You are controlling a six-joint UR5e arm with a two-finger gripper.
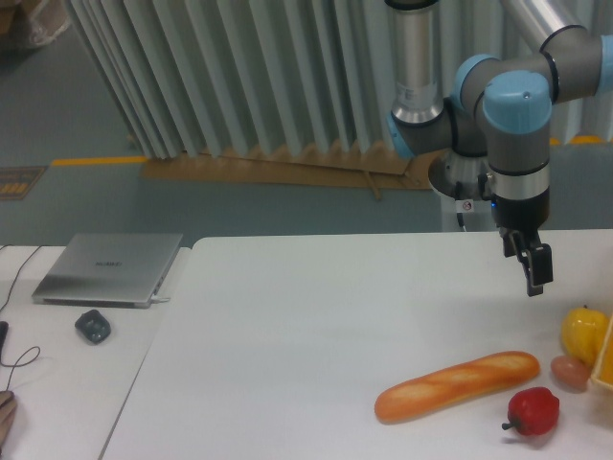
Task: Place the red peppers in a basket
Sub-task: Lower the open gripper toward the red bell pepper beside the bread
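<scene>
Your white table (316, 326) sits in front of a wall of pale grey vertical slats, and everything for this job lies toward its near right corner. You have one small glossy red bell pepper (533, 411) with a short dark stem, lying on the tabletop close to the front edge. Just beside it on its left is one long golden-brown bread loaf (457, 384), angled so its right end rises toward the back. One small pinkish-brown round item (571, 372) sits just behind and to the right of the red pepper, and one yellow pepper (583, 332) sits beyond that, at the frame's right edge against a yellow-rimmed object that is cut off. Your black two-finger gripper (533, 268) hangs above the table behind the loaf, well apart from the red pepper, holding and touching nothing; its fingers look close together, but you cannot tell the gap from this angle. Far left, one silver laptop (110, 269) lies closed with one dark mouse (93, 327) near it
</scene>
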